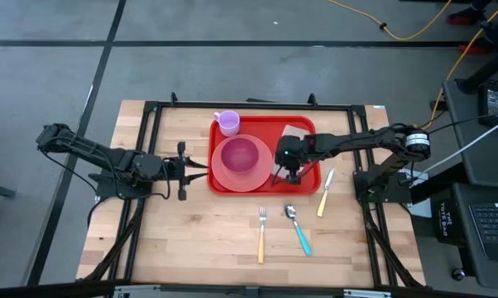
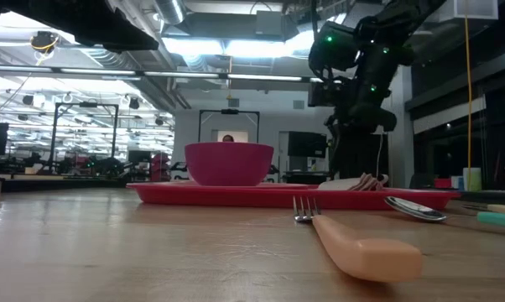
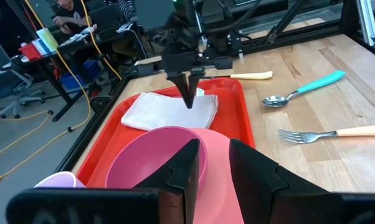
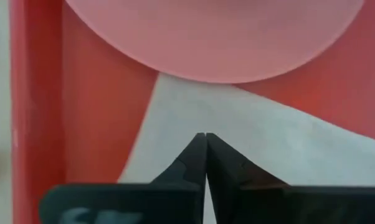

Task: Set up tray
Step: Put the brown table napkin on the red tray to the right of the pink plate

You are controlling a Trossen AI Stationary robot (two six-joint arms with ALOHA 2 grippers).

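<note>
Resting: the tray (image 1: 265,187), 1 red rectangle, lies on the far middle of the wooden desk (image 1: 199,240).
Tray load: 1 pink plate (image 1: 227,176) carrying 1 magenta bowl (image 1: 241,154) on the left part; 1 folded white napkin (image 3: 169,110) on the right part.
Cups: 1 lilac cup (image 1: 227,122) at the tray's far left corner; whether it stands on the rim or just beside it is unclear.
Cutlery: 3 pieces on the bare desk, all off the tray: 1 fork (image 1: 261,235) with a peach handle near the tray, 1 spoon (image 1: 298,228) with a teal handle just right of the fork, 1 knife (image 1: 324,196) with a cream handle right of the tray.
Right gripper (image 4: 205,134): fingers pressed together, tips pointing down at the napkin; whether cloth is caught between them cannot be told.
Left gripper (image 1: 184,171): just left of the tray, fingers a little apart, holding nothing.
Writing: 'THE TOTE BAG' can be read on a black object right of the desk.
Room: 2 people sit at a workstation beyond the desk.
</note>
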